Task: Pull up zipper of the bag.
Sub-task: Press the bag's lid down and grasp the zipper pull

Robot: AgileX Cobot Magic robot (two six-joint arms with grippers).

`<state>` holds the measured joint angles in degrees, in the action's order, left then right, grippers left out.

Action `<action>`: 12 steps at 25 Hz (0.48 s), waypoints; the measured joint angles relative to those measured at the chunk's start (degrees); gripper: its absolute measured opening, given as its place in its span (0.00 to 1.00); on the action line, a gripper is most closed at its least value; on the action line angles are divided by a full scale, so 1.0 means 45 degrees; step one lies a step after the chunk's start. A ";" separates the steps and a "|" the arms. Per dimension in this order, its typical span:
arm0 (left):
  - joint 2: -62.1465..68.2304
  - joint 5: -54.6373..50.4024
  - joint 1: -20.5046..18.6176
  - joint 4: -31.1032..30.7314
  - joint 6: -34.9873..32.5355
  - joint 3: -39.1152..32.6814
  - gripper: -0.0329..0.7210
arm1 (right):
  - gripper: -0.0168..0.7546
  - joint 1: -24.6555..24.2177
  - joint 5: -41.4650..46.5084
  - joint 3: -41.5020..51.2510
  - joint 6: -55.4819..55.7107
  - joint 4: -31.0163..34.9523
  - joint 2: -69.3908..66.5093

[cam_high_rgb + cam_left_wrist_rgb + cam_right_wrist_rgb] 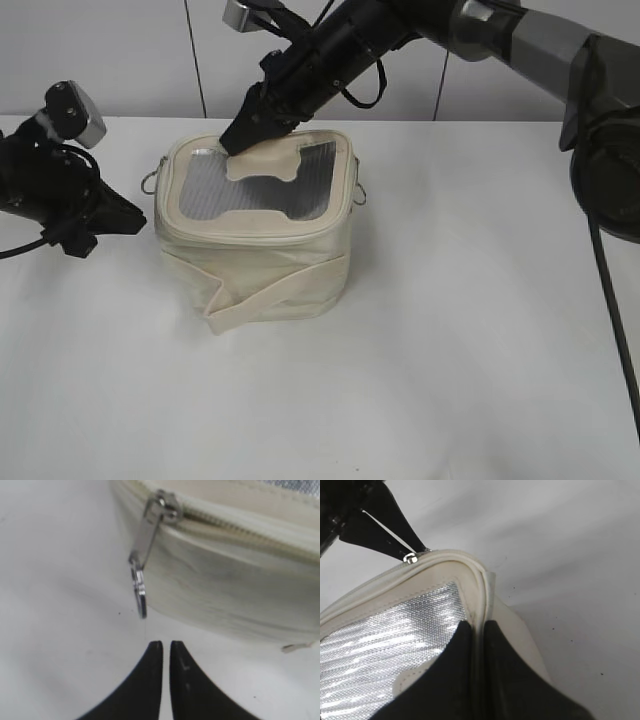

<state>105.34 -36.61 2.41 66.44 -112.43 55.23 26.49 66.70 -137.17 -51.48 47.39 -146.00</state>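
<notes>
The cream bag [262,268] stands mid-table with its grey mesh top up. The zipper [240,237] runs round its top rim. In the left wrist view its silver slider [163,505] sits at the bag's corner, and the ring pull [139,591] hangs down. My left gripper [166,643] [128,216] is shut and empty, just short of the ring, left of the bag. My right gripper [479,626] reaches across from the right and is shut on the bag's top rim [447,562] at the far left corner [243,137].
The white table [460,350] extends round the bag, with a grey wall behind. A second silver ring [361,194] hangs at the bag's right side. A loose strap end [225,316] sticks out at the bag's front bottom. The left gripper also shows in the right wrist view [382,522].
</notes>
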 joint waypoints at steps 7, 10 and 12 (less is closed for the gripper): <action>-0.0106 -0.0046 0.0000 0.0324 0.0877 -0.0057 0.49 | 0.08 0.0000 0.0000 0.0000 0.0000 0.0000 0.0000; -0.0106 -0.0167 0.0000 0.0627 0.0901 -0.0057 0.53 | 0.08 0.0000 0.0000 0.0000 0.0000 0.0000 0.0000; -0.0106 -0.0231 0.0000 0.0987 0.0901 -0.0072 0.53 | 0.08 0.0000 0.0000 0.0000 0.0000 0.0000 0.0000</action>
<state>104.86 -37.65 2.41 70.88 -108.38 54.91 26.49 66.70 -137.17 -51.48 47.39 -146.00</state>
